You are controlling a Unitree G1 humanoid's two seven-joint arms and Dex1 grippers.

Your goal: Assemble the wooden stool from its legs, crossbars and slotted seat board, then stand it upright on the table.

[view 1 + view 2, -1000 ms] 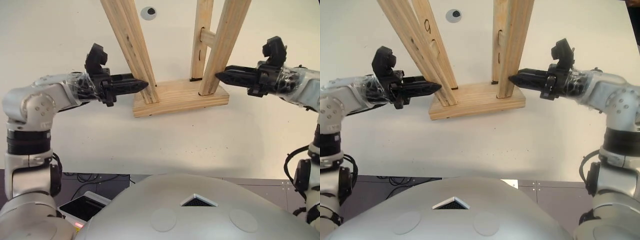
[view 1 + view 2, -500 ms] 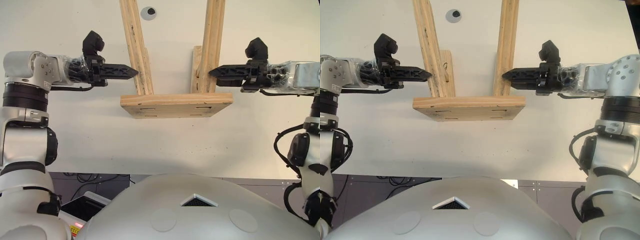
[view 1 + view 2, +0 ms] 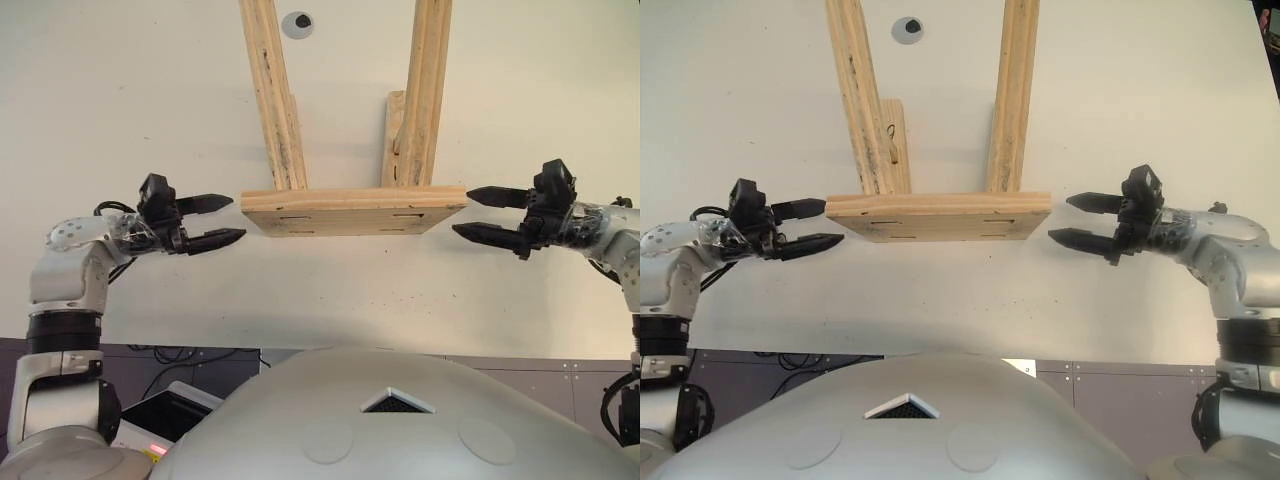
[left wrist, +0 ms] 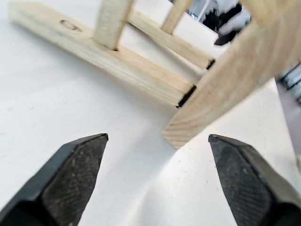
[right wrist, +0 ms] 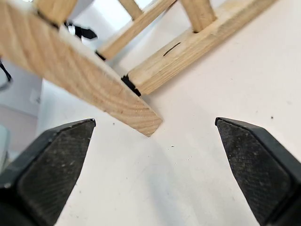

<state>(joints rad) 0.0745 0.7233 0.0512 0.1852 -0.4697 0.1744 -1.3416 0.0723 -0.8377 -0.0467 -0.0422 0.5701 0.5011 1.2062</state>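
Note:
The assembled wooden stool lies on its side on the white table, legs [image 3: 275,100] pointing away from me. Its slotted seat board [image 3: 352,211] stands on edge nearest me, and a crossbar [image 3: 393,140] shows between the legs. My left gripper [image 3: 237,217] is open just off the board's left end, not touching it. My right gripper [image 3: 461,211] is open just off the right end, also apart from it. In the left wrist view the board's corner [image 4: 225,80] sits ahead of the open fingers [image 4: 75,169]. The right wrist view has the other corner [image 5: 75,70] ahead of its fingers [image 5: 254,155].
A small round grey disc [image 3: 297,25] lies on the table beyond the stool, between the legs. Bare white table [image 3: 150,290] stretches to both sides and in front of the seat board, down to the table's front edge near me.
The stool went from tilted to lying flat on its side. Both grippers left the legs, drew back toward me and opened beside the seat board's ends.

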